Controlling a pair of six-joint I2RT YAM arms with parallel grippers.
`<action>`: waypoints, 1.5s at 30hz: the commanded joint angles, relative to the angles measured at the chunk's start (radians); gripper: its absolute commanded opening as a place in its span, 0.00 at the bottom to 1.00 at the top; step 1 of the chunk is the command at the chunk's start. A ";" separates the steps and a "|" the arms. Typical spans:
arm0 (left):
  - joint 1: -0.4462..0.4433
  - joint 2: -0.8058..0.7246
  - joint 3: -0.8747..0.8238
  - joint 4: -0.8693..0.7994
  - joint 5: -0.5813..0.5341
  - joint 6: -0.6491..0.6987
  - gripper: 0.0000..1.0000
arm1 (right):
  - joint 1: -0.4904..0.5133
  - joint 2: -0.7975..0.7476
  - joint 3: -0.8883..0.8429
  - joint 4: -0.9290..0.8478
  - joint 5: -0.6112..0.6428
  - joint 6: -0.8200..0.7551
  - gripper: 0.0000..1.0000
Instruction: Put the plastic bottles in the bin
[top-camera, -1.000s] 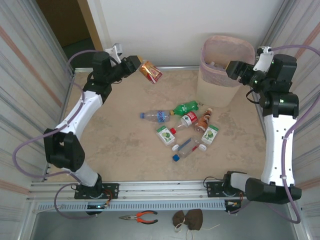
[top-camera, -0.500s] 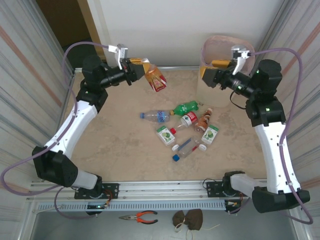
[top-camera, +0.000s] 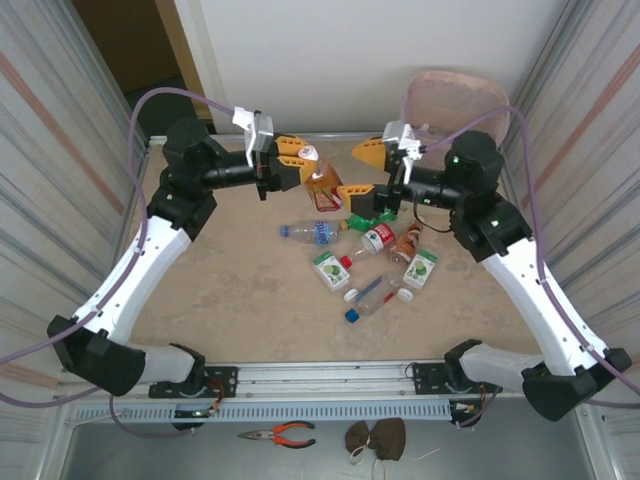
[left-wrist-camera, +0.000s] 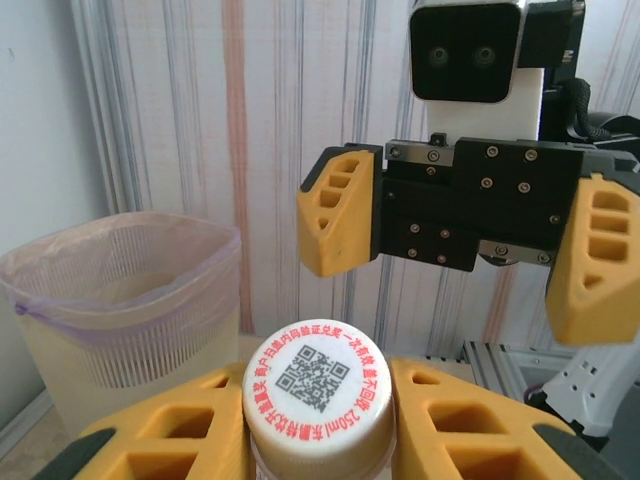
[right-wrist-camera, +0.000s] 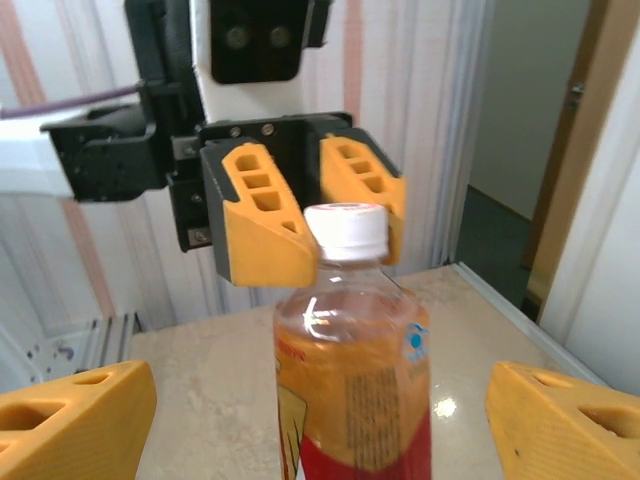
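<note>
A brownish bottle (top-camera: 320, 182) with a red label and a white cap (left-wrist-camera: 317, 378) is pinched in the left gripper (top-camera: 303, 165). The yellow fingers (left-wrist-camera: 175, 432) close on its neck from both sides just under the cap, and the body sticks out past the fingertips, above the table (top-camera: 230, 290) and touching nothing else. A printed code square shows on top of the cap in the left wrist view. Straight ahead of the left gripper, the right gripper (top-camera: 362, 169) faces it with its fingers spread wide. The bottle stands in front of that opening, roughly on its midline. The right wrist view shows a clear gap to the finger on either side, so neither one touches the bottle. The pale pink bin (top-camera: 455, 100), lined with a clear bag, stands behind the right gripper and beyond its arm, at the far right corner. It is well apart from the held bottle. Below both grippers and nearer the arm bases, the other bottles (top-camera: 377, 238) lie loose in a cluster on the table. Orange-handled pliers (top-camera: 281, 434) lie on the ledge past the bases.
</note>
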 joint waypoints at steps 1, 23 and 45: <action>-0.014 -0.044 0.030 -0.052 0.037 0.066 0.20 | 0.048 0.026 0.020 -0.008 0.025 -0.118 0.86; -0.024 -0.092 0.010 -0.085 0.011 0.113 0.25 | 0.133 0.117 0.011 -0.016 0.092 -0.127 0.56; 0.019 -0.219 -0.122 -0.063 -0.212 0.090 0.79 | 0.018 0.096 0.080 -0.067 0.190 -0.070 0.52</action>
